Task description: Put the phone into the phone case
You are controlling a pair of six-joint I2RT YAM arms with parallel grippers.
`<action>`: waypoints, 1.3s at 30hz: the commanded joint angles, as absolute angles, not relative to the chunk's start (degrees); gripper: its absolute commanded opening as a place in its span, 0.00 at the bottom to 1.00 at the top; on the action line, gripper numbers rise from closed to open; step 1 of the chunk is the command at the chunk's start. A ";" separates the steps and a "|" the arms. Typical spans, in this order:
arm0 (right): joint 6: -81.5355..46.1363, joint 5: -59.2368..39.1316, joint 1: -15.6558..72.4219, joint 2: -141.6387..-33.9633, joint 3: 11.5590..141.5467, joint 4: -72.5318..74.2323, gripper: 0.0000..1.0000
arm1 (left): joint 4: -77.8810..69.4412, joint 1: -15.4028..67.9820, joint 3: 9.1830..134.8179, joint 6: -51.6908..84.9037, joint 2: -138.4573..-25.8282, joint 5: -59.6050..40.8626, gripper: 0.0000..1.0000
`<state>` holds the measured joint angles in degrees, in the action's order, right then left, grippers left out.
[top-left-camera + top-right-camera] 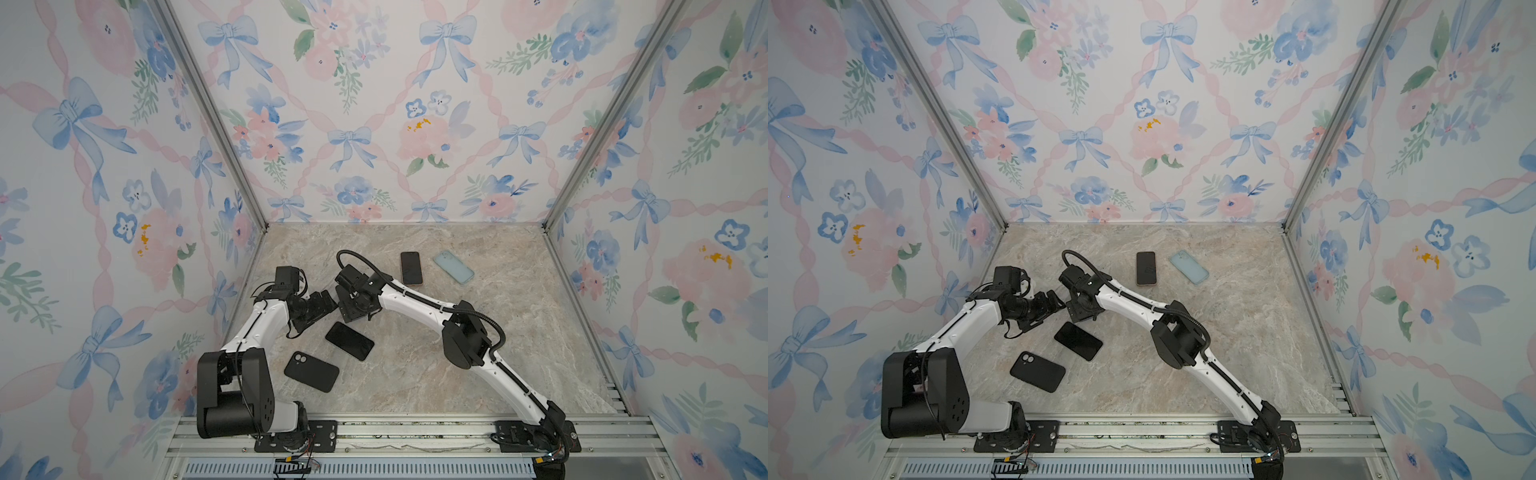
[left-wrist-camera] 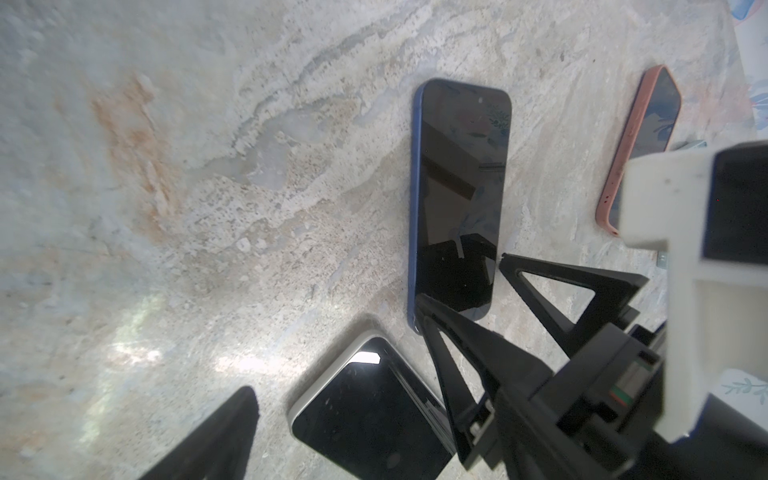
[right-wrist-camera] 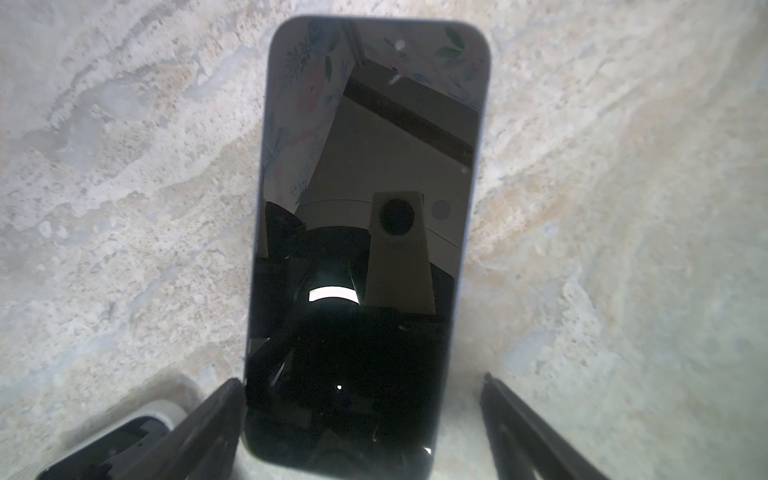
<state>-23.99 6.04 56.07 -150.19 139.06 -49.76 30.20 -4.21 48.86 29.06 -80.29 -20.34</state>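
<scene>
I saw both claws spread: right gripper framing one end of the face-up black phone, left gripper just beside it, black case nearby.

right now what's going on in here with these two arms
Both arms reach over the marble table. The right gripper is open, jaws either side of one end of a dark phone lying screen up. The left gripper, also open, hangs beside it. The black case lies nearby, apart. Nothing is held.
</scene>
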 commanded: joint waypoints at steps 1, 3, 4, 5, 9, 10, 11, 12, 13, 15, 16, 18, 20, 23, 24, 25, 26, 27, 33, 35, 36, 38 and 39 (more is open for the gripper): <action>-23.99 4.80 59.38 -152.19 138.11 -50.35 0.90 | 29.73 -4.09 48.47 28.17 -78.93 -23.12 0.91; -24.10 4.92 59.74 -152.12 137.58 -49.86 0.90 | 29.75 -4.10 48.61 28.17 -78.79 -23.03 0.92; -24.06 4.84 59.85 -152.10 137.46 -49.69 0.90 | 29.72 -4.13 48.61 28.15 -78.69 -23.03 0.91; -24.14 4.71 59.93 -152.08 137.30 -49.53 0.90 | 29.72 -4.05 48.60 28.19 -78.59 -22.96 0.92; -24.09 3.45 60.12 -150.86 134.58 -46.49 0.91 | 29.75 -4.27 48.52 28.55 -77.90 -22.76 0.91; -23.99 3.90 60.20 -150.56 134.07 -46.22 0.91 | 29.77 -4.44 48.48 28.64 -77.65 -22.85 0.91; -23.79 4.49 60.11 -150.57 133.84 -46.31 0.91 | 29.71 -4.57 48.43 28.81 -77.31 -22.87 0.91; -23.63 4.90 60.12 -150.74 133.93 -46.64 0.91 | 29.71 -4.83 48.35 29.02 -76.95 -22.85 0.91; -23.64 4.86 60.07 -150.85 133.92 -46.82 0.91 | 29.79 -5.09 48.26 29.16 -76.56 -22.85 0.90; -23.74 4.48 60.03 -150.61 133.44 -46.39 0.91 | 29.72 -5.99 48.03 29.76 -75.71 -22.36 0.90; -23.80 4.48 60.03 -150.45 133.17 -46.07 0.91 | 29.75 -6.64 47.92 30.20 -75.43 -22.21 0.89; -23.73 4.48 59.94 -149.73 132.21 -45.12 0.91 | 29.71 -8.52 47.80 31.05 -74.98 -22.65 0.87; -23.65 5.02 59.85 -149.19 131.96 -44.82 0.90 | 29.71 -10.24 47.81 31.65 -74.80 -23.47 0.85; -23.54 6.47 59.92 -149.62 132.77 -45.83 0.91 | 29.62 -11.64 47.99 32.11 -74.56 -24.47 0.85; -23.72 6.50 60.03 -149.80 133.12 -46.28 0.91 | 29.62 -11.76 48.01 32.15 -74.47 -24.57 0.85; -23.96 6.55 60.08 -149.90 133.30 -46.53 0.91 | 29.64 -11.73 47.99 32.25 -74.44 -24.61 0.85; -24.39 6.88 60.02 -150.02 133.56 -46.87 0.91 | 29.67 -11.79 47.91 32.48 -74.43 -24.61 0.85; -24.57 7.46 60.03 -150.20 133.96 -47.38 0.92 | 29.62 -11.82 47.90 32.57 -74.36 -24.69 0.85; -25.39 11.15 60.03 -153.26 137.62 -52.80 0.88 | 29.62 -11.78 47.72 32.60 -74.19 -24.96 0.85; -25.23 12.09 60.08 -153.48 137.08 -52.97 0.86 | 29.56 -11.77 47.72 32.61 -74.30 -24.80 0.85; -25.14 12.22 60.06 -153.48 136.77 -52.65 0.84 | 29.55 -11.82 47.72 32.51 -74.46 -24.72 0.86; -25.05 12.29 60.02 -153.86 137.25 -52.98 0.81 | 29.50 -11.79 47.81 32.27 -75.04 -24.61 0.86; -25.05 12.41 59.99 -153.82 137.16 -53.07 0.78 | 29.44 -11.84 47.90 32.18 -75.39 -24.61 0.86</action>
